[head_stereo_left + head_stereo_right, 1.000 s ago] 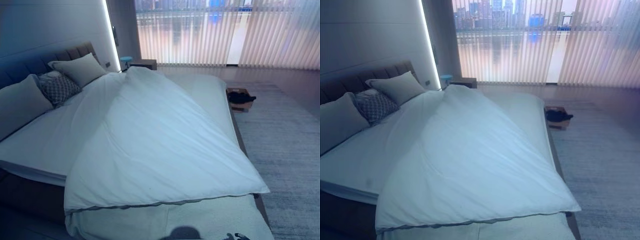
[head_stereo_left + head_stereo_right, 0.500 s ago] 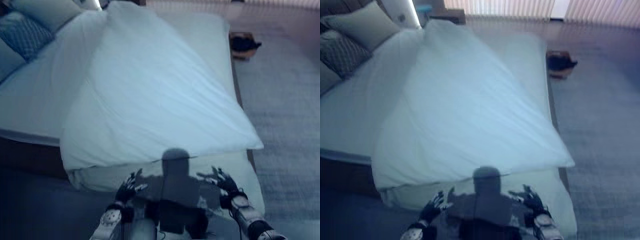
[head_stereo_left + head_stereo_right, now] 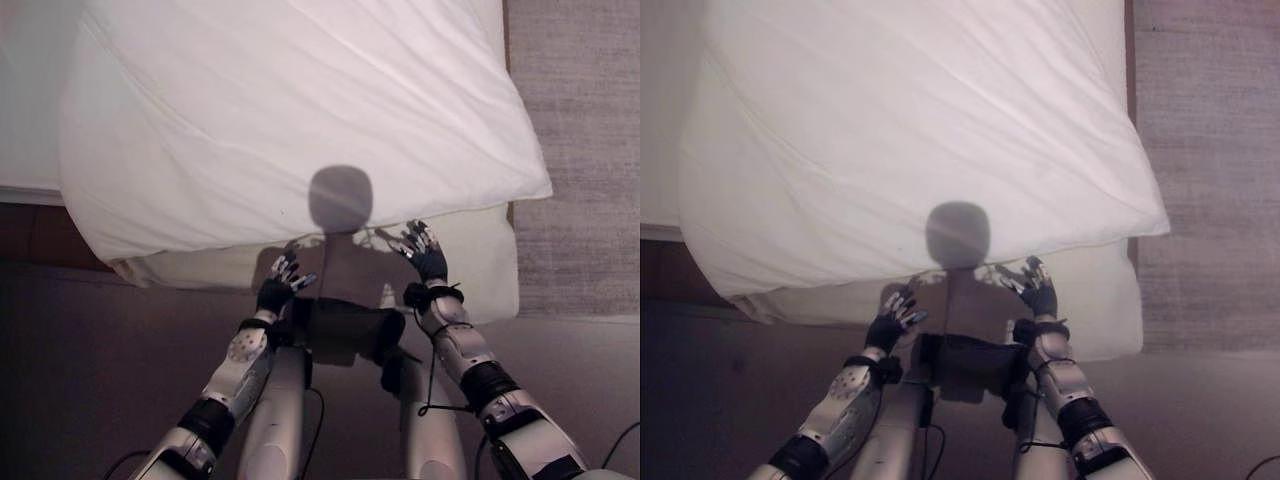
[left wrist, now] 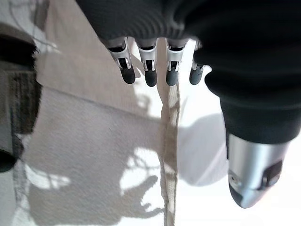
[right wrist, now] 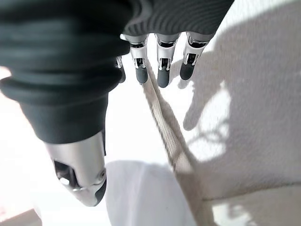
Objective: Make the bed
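Dark flooring (image 3: 120, 330) is seen nearest, at the foot of the bed, with a grey woven rug (image 3: 590, 150) laid along the right side. Both hands are held out over the bed's near edge: the left hand (image 3: 277, 283) and the right hand (image 3: 424, 254) are kept well apart, each with fingers spread and straight, nothing clasped. In the wrist views the fingertips (image 4: 150, 77) are shown hovering just above cloth, and whether the cloth is touched cannot be told. Beneath them a cream mattress edge (image 3: 480, 270) is exposed, its fabric coarse and crossed by a raised piped seam (image 4: 170, 141). Just beyond, the white duvet (image 3: 300, 110) is spread over the bed; it is soft, puffy and creased with long folds, and it is set askew, so that its right corner (image 3: 540, 188) overhangs the side while its near hem stops short of the foot. A strip of white sheet (image 3: 25, 150) is left uncovered on the left. The duvet's far part is cut off by the frame.
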Robot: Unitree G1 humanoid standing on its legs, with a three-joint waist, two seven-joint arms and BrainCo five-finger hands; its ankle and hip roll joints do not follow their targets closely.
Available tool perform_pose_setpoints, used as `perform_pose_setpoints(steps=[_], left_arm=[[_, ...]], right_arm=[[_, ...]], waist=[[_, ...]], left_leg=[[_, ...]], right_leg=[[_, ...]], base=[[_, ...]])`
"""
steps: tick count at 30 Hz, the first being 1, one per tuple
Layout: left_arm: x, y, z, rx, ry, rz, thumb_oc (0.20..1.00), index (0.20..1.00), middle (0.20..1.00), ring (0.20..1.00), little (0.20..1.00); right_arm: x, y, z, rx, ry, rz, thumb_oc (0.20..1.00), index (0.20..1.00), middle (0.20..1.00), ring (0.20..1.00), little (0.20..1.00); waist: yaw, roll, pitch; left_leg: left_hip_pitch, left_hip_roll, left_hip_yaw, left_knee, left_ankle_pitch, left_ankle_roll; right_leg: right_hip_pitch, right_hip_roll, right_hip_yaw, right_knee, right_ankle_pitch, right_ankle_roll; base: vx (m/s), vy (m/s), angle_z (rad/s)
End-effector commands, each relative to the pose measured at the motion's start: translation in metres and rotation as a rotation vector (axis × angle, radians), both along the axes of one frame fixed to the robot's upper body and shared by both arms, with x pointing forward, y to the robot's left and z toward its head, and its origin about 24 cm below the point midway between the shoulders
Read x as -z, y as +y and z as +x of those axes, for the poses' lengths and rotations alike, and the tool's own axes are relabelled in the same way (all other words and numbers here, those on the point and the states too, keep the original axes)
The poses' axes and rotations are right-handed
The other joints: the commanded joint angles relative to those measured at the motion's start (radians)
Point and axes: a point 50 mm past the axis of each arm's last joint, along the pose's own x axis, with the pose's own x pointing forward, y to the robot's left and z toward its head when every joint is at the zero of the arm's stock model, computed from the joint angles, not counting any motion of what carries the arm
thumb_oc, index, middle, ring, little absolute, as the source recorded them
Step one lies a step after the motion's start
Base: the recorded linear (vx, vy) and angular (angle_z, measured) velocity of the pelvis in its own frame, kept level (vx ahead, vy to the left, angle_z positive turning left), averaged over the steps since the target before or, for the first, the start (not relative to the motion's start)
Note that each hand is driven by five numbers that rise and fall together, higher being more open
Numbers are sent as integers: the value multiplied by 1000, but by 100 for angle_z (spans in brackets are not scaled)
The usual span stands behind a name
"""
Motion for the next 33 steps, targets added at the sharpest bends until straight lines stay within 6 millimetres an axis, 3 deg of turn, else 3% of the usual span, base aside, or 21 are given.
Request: perform_pose_setpoints(steps=[1, 3, 6, 15, 25, 33], left_arm=[[-26, -13, -1, 4, -109, -98, 1000, 1000, 1000, 1000, 1000], [-33, -19, 2, 5, -115, -135, 1000, 1000, 1000, 1000, 1000], [-43, -30, 5, 12, -128, -193, 1000, 1000, 1000, 1000, 1000], [-62, -50, 12, 9, -124, -318, 1000, 1000, 1000, 1000, 1000], [-79, -61, 15, 76, -180, -323, 1000, 1000, 1000, 1000, 1000], [-76, -57, 13, 114, -193, -285, 1000, 1000, 1000, 1000, 1000]], right_arm=[[-28, -3, 1, 48, -136, 152, 1000, 1000, 1000, 1000, 1000], [-36, 1, 5, 54, -154, 232, 1000, 1000, 1000, 1000, 1000], [-49, 4, 10, 77, -186, 348, 1000, 1000, 1000, 1000, 1000], [-57, 17, 19, 112, -187, 742, 1000, 1000, 1000, 1000, 1000], [-84, 0, 34, 93, -316, 999, 1000, 1000, 1000, 1000, 1000], [-107, -9, 35, -36, -477, 1040, 1000, 1000, 1000, 1000, 1000]], waist=[[-3, -6, -13], [-2, -8, -13], [-4, -14, -13], [5, -21, -13], [17, 2, -13], [14, 22, -13]], left_leg=[[-80, -28, -18, 103, -88, 38], [-117, -25, -20, 141, -125, 35], [-187, -29, -18, 179, -134, 40], [-295, -44, -22, 215, -142, 45], [-332, -53, -29, 207, -138, 43], [-337, -53, -5, 206, -141, 49]], right_leg=[[-43, -42, 17, -69, 98, 78], [-81, -37, 31, -34, 68, 85], [-154, -42, 32, 3, 64, 83], [-267, -43, 36, 44, 57, 79], [-314, -47, 30, 66, 43, 83], [-351, -50, 54, 79, 43, 86]], base=[[0, 0, 0], [23, -6, 0], [-32, -5, -8], [-2, -1, -1], [17, -12, 3], [5, 15, -1]])
